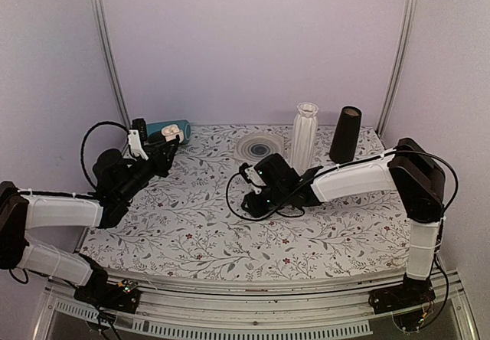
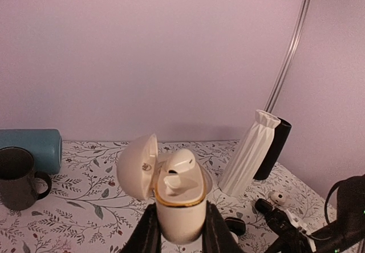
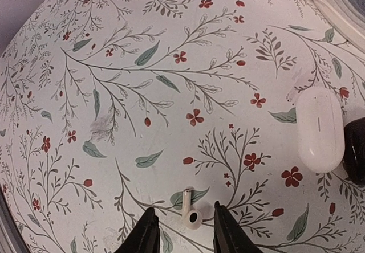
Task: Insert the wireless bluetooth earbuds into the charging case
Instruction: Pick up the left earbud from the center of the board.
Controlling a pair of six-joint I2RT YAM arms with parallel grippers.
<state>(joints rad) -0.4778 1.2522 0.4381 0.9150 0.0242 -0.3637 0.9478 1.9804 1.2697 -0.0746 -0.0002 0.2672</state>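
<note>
earbuds [image 3: 190,212]: 2 that I can spot, this one plus a second earbud [image 2: 180,162]
charging case [image 2: 179,210]: just 1, the white flip-lid kind
white oval pod [image 3: 319,129]: 1
black pod [image 3: 356,160]: 1, and tbh only its edge shows, so can't say if there are more
white ribbed vase [image 1: 305,133]: 1
tall black cylinder [image 1: 345,134]: 1
ringed plate [image 1: 259,147]: 1
dark mug [image 2: 16,179]: 1
blue bottle [image 2: 34,149]: 1
robot arms: 2, so a left arm [image 1: 61,211] and a right arm [image 1: 356,178]
floral table [image 1: 191,233]: 1
</note>
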